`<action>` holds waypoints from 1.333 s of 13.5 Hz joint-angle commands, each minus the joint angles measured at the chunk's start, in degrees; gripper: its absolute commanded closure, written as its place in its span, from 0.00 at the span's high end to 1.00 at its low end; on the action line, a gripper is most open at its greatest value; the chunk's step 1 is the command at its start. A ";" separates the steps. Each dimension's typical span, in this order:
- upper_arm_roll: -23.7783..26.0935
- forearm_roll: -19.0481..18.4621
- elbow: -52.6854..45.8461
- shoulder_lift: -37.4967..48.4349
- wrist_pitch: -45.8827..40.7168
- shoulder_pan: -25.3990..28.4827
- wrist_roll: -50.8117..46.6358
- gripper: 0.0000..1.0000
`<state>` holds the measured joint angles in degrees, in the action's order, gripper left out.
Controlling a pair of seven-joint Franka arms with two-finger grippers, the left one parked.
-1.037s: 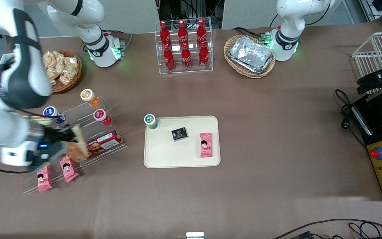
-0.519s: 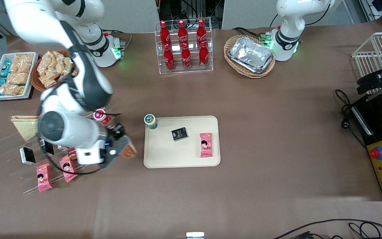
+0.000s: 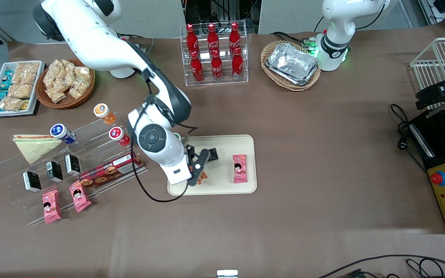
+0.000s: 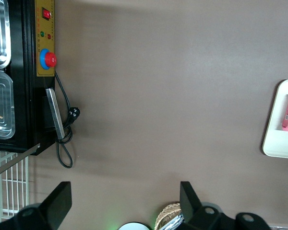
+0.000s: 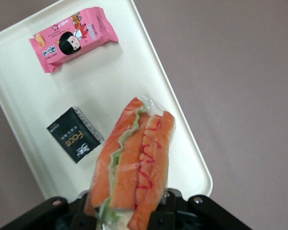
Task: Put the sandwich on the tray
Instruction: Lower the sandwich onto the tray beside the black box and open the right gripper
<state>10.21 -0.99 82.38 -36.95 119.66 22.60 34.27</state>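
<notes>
While the right arm reaches out over the middle of the table, its gripper (image 3: 198, 170) hangs above the tray (image 3: 222, 187), over the tray's corner nearest the front edge on the working arm's side. Its fingers are clamped on the sandwich (image 5: 133, 160), and the wrist view shows it plainly: a clear-wrapped wedge with orange-red layers and a frill of green, held at one end and poking out over the cream tray (image 5: 19, 103). From the front only a scrap of the orange sandwich (image 3: 202, 177) peeks out beneath the black fingers.

On the tray lie a pink snack packet (image 3: 240, 168) toward the parked arm's end and a small black box (image 5: 75, 134) near the middle, the box just beside the held sandwich in the wrist view. Neither is touching the wedge.

Toward the working arm's end of the table, a clear tiered rack (image 3: 102, 170) carries capped bottles, small black boxes, a long red biscuit box and two pink packets. A paler wedge sandwich (image 3: 33, 146) rests on it, well apart from the tray.
</notes>
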 commanded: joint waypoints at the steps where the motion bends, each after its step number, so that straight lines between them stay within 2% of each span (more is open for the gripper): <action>1: -0.19 -0.85 -2.40 -4.70 3.47 1.39 5.88 0.36; 7: -0.37 -4.36 -2.49 -9.01 7.16 1.66 9.75 0.38; 8: -0.37 -5.76 -2.49 -9.10 7.43 1.92 9.85 0.43; 9: -0.37 -6.12 -2.40 -9.10 7.69 2.36 9.24 0.62; 10: -0.28 -6.04 -2.40 -9.02 8.04 2.45 8.71 0.76; 11: -0.37 -6.13 -2.49 -8.93 7.96 2.45 8.62 0.79; 12: -0.63 -5.95 -2.49 -8.32 7.26 2.19 8.70 1.00; 13: -0.63 -5.60 -2.49 -7.27 6.56 1.84 8.53 1.00; 14: -0.72 -4.99 -2.49 -5.87 5.25 1.58 8.18 1.00; 15: -0.81 -2.64 -2.49 -4.37 3.41 0.44 7.48 1.00; 18: -0.72 7.38 -2.31 1.86 -1.86 -6.22 4.85 1.00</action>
<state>9.09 -0.49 79.50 -41.21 123.67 21.97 41.45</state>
